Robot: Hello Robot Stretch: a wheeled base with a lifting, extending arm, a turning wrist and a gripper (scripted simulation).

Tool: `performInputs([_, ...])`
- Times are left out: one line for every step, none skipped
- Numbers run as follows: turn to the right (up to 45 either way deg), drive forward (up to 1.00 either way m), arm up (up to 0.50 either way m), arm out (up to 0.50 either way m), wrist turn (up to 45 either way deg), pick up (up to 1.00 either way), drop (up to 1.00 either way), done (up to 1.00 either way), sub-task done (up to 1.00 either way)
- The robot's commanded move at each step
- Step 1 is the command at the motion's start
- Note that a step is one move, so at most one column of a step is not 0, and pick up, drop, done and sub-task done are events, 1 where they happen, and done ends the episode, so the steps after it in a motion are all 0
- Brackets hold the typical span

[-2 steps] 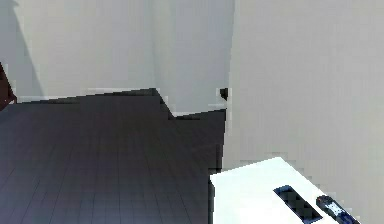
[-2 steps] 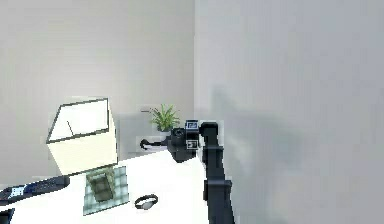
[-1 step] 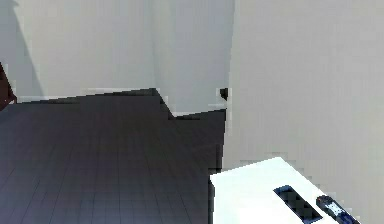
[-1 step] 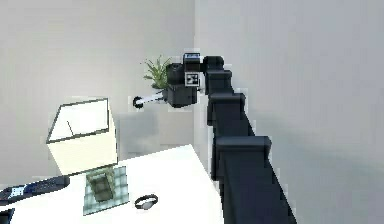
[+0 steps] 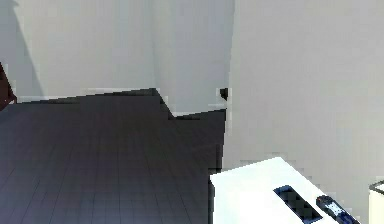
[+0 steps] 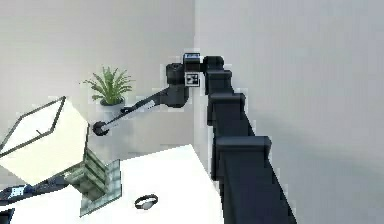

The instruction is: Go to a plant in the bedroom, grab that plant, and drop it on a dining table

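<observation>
A green spiky plant in a pale pot sits against the wall at the arm side view's upper left, at the far side of a white table. The dark arm rises from the bottom edge to two white marker squares. From the gripper's body, the thin fingers slant down and left, and the gripper ends just below the plant's pot. I cannot tell whether it holds anything or touches the plant.
A lamp with a big white shade on a greenish base stands left on the table, beside a small dark ring. In the forward view, dark floor stretches to white walls; a white tabletop with dark flat items sits bottom right.
</observation>
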Motion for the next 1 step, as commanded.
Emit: performInputs([0.0, 0.00, 0.00, 0.00, -45.0, 0.00, 0.00, 0.00, 0.00])
